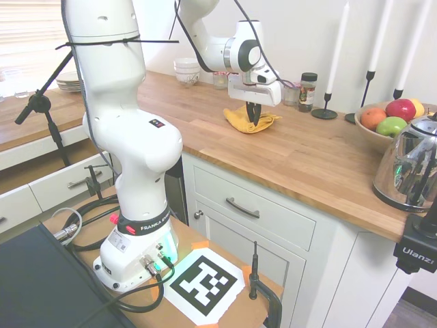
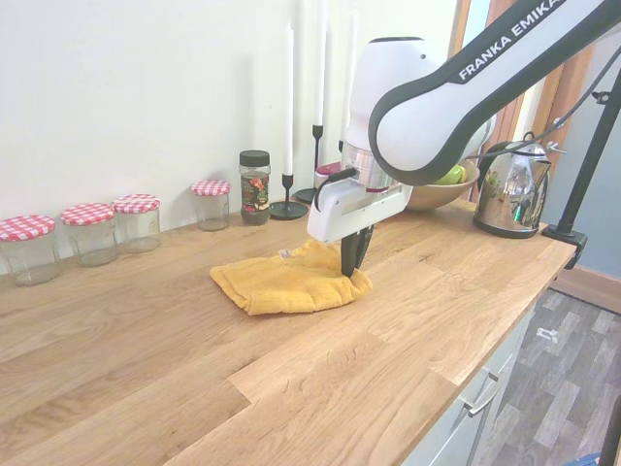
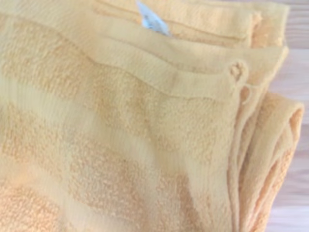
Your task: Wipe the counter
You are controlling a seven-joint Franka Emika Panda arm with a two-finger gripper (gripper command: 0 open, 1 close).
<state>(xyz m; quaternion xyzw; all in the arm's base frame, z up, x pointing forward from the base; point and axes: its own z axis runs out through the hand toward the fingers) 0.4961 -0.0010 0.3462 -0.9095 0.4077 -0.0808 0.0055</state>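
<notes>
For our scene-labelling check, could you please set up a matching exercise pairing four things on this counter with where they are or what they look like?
Things:
1. yellow cloth
2. kettle
3. spice jar
4. gripper

Descriptions:
A. black lid, by the wall
B. shiny metal, near the counter's end
C. pointing down onto the cloth
D. crumpled, flat on the wood

Pairs: 1-D, 2-B, 3-A, 4-C
</notes>
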